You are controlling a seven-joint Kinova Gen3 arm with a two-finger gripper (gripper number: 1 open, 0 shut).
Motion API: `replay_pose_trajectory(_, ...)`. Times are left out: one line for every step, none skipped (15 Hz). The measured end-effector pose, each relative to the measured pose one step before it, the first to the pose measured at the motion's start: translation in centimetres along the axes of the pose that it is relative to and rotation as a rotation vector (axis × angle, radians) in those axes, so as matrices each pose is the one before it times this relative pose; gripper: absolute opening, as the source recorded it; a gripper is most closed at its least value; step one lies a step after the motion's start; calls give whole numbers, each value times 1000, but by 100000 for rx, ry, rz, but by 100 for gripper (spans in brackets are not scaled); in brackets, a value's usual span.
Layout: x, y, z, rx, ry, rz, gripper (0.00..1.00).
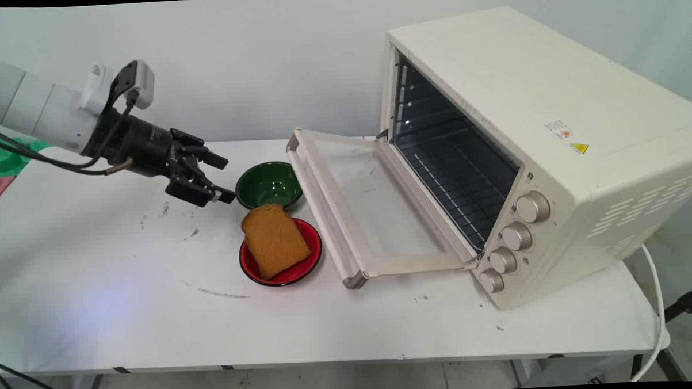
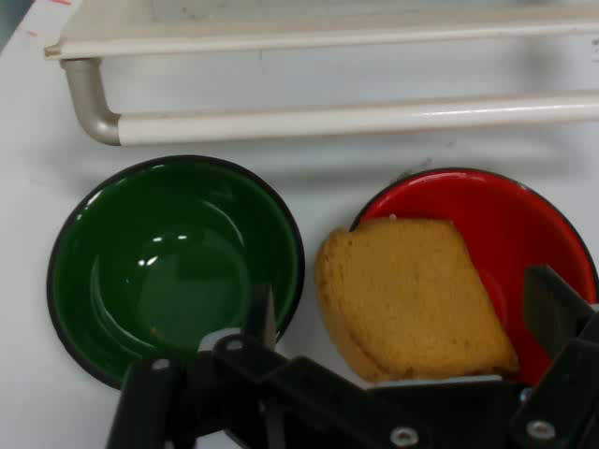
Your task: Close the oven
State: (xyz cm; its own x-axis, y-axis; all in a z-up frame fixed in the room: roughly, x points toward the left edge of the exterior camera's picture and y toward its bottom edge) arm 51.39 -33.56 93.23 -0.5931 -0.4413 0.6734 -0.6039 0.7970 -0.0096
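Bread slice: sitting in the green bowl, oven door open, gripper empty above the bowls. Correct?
Not quite. The bread slice lies in the red bowl, not the green bowl, which is empty; the hand view shows this plainly. The rest holds: the oven door is open, and the gripper is open and holds nothing, above the table beside the bowls.

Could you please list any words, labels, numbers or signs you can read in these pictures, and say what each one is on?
No text can be read.
Yellow triangle warning sign, on top of the oven: a symbol only, no legible words.
White sticker beside it, with a red-orange mark: print too small to read.
Oven knobs: any markings are too small to tell.
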Motion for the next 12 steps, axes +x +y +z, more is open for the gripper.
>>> replay_pose_trajectory(209,-93,55,433,58,-1099,100)
replay_pose_trajectory(228,-70,110,324,-24,-792,100)
replay_pose_trajectory(191,-39,115,241,-109,-579,100)
replay_pose_trajectory(190,-15,189,238,-347,-478,100)
replay_pose_trajectory(129,-35,214,363,-583,-182,100)
replay_pose_trajectory(17,34,231,338,-812,187,100)
replay_pose_trajectory(-48,69,289,279,-821,48,100)
replay_pose_trajectory(-78,138,410,262,-979,155,100)
replay_pose_trajectory(-104,177,486,203,-976,159,100)
replay_pose_trajectory(-106,184,589,171,-905,-107,100)
replay_pose_trajectory(-72,160,636,158,-774,-226,100)
replay_pose_trajectory(-32,134,565,166,-553,-222,100)
